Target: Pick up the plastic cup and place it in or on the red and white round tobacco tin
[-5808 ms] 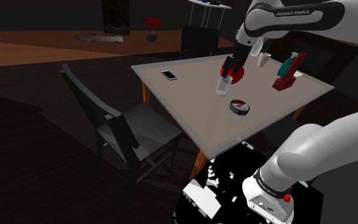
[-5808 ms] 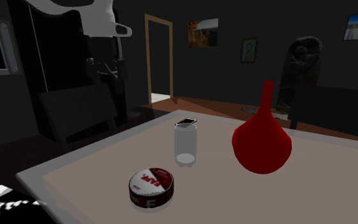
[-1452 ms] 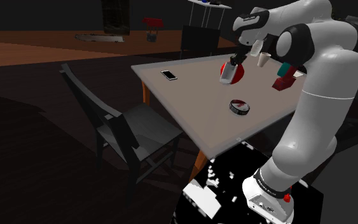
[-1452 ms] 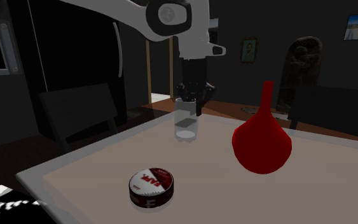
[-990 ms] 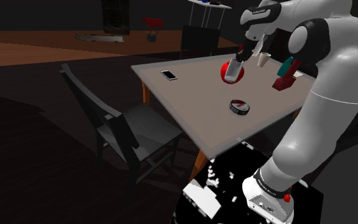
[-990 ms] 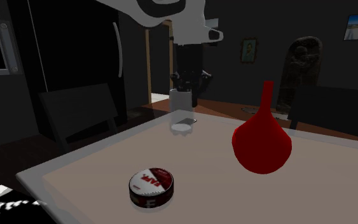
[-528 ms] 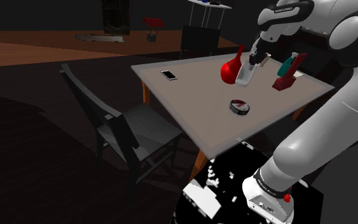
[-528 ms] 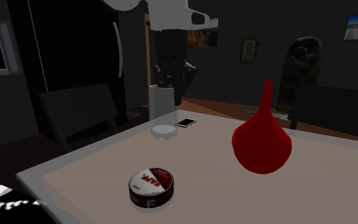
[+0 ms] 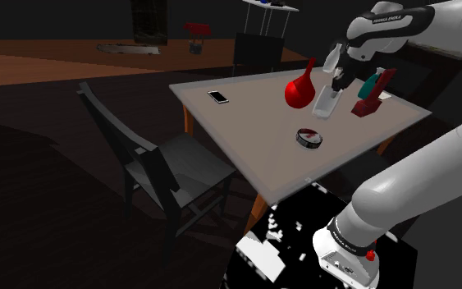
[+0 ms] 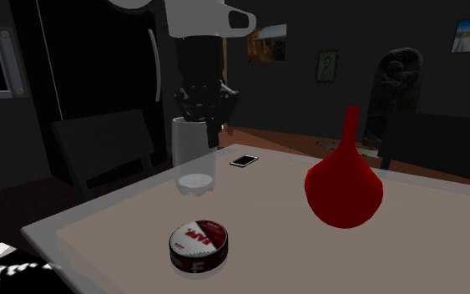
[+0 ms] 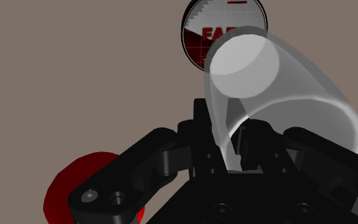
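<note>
**Translucent cup (image 10: 194, 159) hanging in the gripper (image 10: 204, 117) above the table (image 10: 325, 259)**

The black fingers are pinching the cup's rim, closed on its wall, and are carrying it clear of the tabletop. The cup is hovering near the red and white tin (image 10: 199, 245), which is lying flat beside a red vase (image 10: 344, 188).

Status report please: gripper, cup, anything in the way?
Gripper shut on clear cup, held above table. Tobacco tin on table, top bare. Red vase stands apart.

Bare tabletop (image 10: 291, 250) around tin (image 10: 198, 247), red vase (image 10: 344, 192) standing nearby, phone (image 10: 243, 160) farther back
</note>
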